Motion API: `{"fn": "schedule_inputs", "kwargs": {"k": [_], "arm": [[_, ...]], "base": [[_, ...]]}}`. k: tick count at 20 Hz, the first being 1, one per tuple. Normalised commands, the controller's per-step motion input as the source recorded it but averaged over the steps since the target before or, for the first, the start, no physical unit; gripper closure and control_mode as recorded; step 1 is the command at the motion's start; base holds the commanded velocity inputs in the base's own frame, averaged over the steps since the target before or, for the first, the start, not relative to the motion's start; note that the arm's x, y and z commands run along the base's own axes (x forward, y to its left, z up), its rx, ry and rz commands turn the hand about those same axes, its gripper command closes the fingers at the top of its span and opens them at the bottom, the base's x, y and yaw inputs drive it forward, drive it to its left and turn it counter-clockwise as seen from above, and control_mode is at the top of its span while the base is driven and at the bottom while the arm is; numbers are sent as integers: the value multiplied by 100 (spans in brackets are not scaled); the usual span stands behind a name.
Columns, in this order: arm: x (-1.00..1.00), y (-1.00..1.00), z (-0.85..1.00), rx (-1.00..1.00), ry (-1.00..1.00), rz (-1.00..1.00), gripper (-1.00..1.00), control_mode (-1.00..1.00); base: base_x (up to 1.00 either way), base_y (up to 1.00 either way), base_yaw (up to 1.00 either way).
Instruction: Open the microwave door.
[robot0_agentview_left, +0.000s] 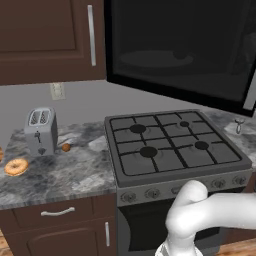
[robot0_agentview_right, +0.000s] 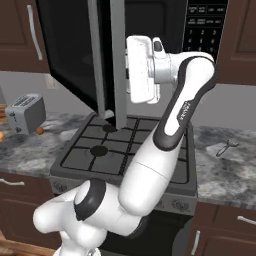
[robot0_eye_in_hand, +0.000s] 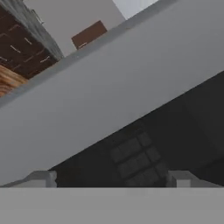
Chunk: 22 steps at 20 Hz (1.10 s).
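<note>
Microwave door (robot0_agentview_left: 175, 50), the broad glossy black glass panel, stood swung well out from the oven body above the stove (robot0_agentview_left: 172, 147), so that in the left base view it hung at an angle over the burners, and in the right base view it appeared nearly edge-on, with its long silver bar handle (robot0_agentview_right: 118, 60) running vertically just to the left of the robot's hand. The gripper (robot0_eye_in_hand: 111, 177) sat right against that handle edge; in the hand view a wide grey band crossed diagonally just beyond the fingertips (robot0_eye_in_hand: 41, 178), with a dark microwave surface showing past it. The two fingertips stood well apart at the bottom of the hand view, so the gripper was spread, with nothing seen pinched between them. Whether a finger touched the door could not be told. Below the gripper lay the grey four-burner stove, set into the marbled grey tabletop (robot0_agentview_left: 75, 170). Far to the gripper's left on the tabletop stood a silver toaster (robot0_agentview_left: 41, 131), with a donut (robot0_agentview_left: 16, 166) in front of it and a small orange thing (robot0_agentview_left: 65, 147) just beside it. To the gripper's right on the tabletop lay a small metal utensil (robot0_agentview_right: 225, 148).
</note>
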Motion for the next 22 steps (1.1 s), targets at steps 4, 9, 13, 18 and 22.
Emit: {"fn": "schedule_inputs", "kwargs": {"k": [4, 9, 13, 18, 22], "arm": [[-93, 100, -9, -4, -25, 23, -100, -100], [-66, 100, -18, -5, -29, 2, -100, -100], [-30, 100, -18, -4, -26, 0, -100, -100], [15, 100, 0, 0, -25, -11, -100, -100], [41, 100, 7, -1, -23, -22, -100, -100]], "base": [[0, 0, 0], [0, 0, 0], [0, 0, 0], [0, 0, 0], [0, 0, 0]]}}
